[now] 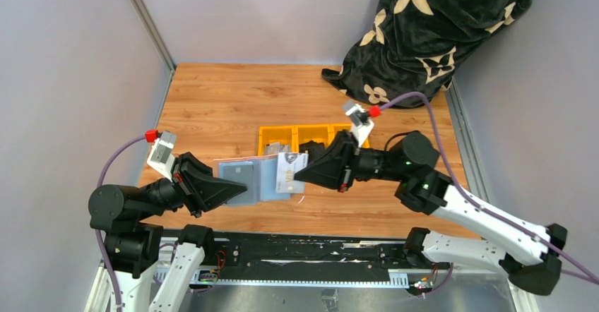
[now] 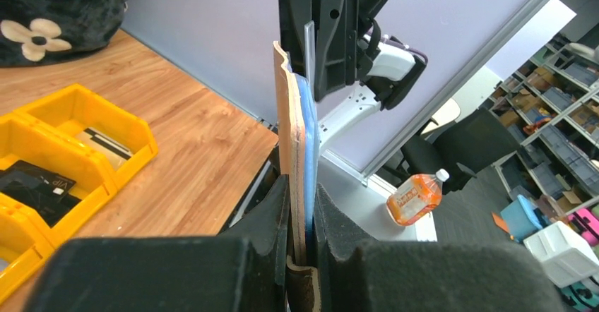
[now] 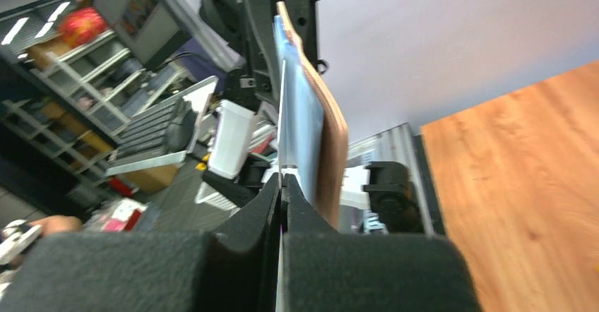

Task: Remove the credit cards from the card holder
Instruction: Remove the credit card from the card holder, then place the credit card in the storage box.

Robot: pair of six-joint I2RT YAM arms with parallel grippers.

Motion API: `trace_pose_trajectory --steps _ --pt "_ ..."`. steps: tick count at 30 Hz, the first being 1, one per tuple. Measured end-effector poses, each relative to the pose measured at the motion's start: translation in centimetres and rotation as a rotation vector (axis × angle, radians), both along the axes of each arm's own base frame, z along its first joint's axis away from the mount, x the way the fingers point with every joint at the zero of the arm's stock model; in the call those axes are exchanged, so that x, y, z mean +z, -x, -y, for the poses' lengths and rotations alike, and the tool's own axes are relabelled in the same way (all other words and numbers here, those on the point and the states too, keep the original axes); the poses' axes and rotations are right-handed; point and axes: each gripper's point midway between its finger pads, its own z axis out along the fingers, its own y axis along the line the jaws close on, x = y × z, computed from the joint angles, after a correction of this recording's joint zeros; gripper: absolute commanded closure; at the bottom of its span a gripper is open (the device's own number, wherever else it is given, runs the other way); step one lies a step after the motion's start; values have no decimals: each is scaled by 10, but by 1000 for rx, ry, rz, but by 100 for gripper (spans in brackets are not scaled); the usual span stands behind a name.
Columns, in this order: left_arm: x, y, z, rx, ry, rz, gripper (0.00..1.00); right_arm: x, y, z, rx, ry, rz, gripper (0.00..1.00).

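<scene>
Just in front of a yellow tray [image 1: 282,128], with a black flowered cloth [image 1: 431,22] far right, the open grey-blue card holder [image 1: 247,176] sits over the wooden table [image 1: 212,100], its left edge clamped by the left gripper [image 1: 227,189], while the right gripper [image 1: 299,176] pinches a whitish printed credit card [image 1: 289,165] at its right edge.

Whitish card [image 1: 289,171] protrudes from open card holder [image 1: 261,180].

Two arms: one left end effector [image 1: 227,189], one right end effector [image 1: 302,175]. One card holder [image 1: 248,179]. Several cards [image 1: 290,170] showing. One yellow tray [image 1: 282,128], three compartments. One patterned cloth [image 1: 438,22]. One bottle [image 2: 417,198].
</scene>
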Motion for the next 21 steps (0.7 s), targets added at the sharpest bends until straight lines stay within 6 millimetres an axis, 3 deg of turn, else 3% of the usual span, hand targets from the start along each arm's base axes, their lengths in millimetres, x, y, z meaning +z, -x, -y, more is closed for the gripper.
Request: trace_pose_trajectory --steps 4,9,12,16,18,21 --pt "1 1 -1 5 -13 16 100 -4 -19 31 -124 24 25 100" --pt "1 0 -1 15 -37 37 100 -40 -73 60 -336 166 -19 100" --pt "0 -1 -2 20 -54 48 100 -74 -109 74 -446 270 -82 100" --pt "-2 0 -2 23 -68 59 100 -137 -152 89 -557 443 -208 100" --pt "-2 0 -2 24 -73 65 100 -172 -170 91 -577 533 -281 100" --pt "-3 0 -2 23 -78 69 100 -207 -184 79 -540 605 -361 100"
